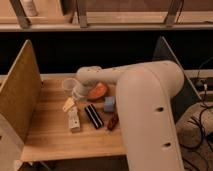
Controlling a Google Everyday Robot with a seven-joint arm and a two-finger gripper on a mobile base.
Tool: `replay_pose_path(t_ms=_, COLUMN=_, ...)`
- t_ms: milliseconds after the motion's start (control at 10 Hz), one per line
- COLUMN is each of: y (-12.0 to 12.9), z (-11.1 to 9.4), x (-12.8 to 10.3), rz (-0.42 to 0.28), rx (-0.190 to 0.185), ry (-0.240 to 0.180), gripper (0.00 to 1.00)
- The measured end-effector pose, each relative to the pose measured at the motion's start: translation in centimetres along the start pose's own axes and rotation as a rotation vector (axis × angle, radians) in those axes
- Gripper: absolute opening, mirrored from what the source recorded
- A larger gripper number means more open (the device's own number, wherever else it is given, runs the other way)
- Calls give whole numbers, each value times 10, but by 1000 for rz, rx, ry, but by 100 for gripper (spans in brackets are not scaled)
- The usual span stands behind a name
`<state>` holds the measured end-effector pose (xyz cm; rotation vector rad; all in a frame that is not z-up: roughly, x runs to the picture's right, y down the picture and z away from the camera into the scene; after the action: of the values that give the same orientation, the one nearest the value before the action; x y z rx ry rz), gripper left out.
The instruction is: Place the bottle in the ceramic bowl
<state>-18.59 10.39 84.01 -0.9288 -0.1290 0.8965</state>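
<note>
Camera view: hand point(69, 104) by cream-white bottle point(74, 120).

A pale wooden table point(47, 137) stood between a tan side board point(20, 95) and a dark grey panel point(166, 50). Behind it a dark recess ran under a light ledge point(125, 25) with metal posts point(81, 12). Black cables point(202, 117) trailed beside the table in dim, warm light.

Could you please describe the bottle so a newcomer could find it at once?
On the wooden table, look just on the near side of the open gripper at the tip of the white arm. The bottle lies there, left of the black striped bar and the dark red item; it alone is slim and cream-white.
</note>
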Motion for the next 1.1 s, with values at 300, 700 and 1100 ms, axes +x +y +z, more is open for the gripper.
replay_pose_path(t_ms=300, y=2, z=35, x=-2, rz=4, rx=-57, ry=76, gripper=80)
replay_pose_path(t_ms=700, y=0, z=49, x=-1, rz=-21, rx=-54, ry=142, gripper=80)
replay_pose_path(t_ms=1100, y=1, z=55, x=8, rz=-11, rx=-57, ry=175, gripper=80)
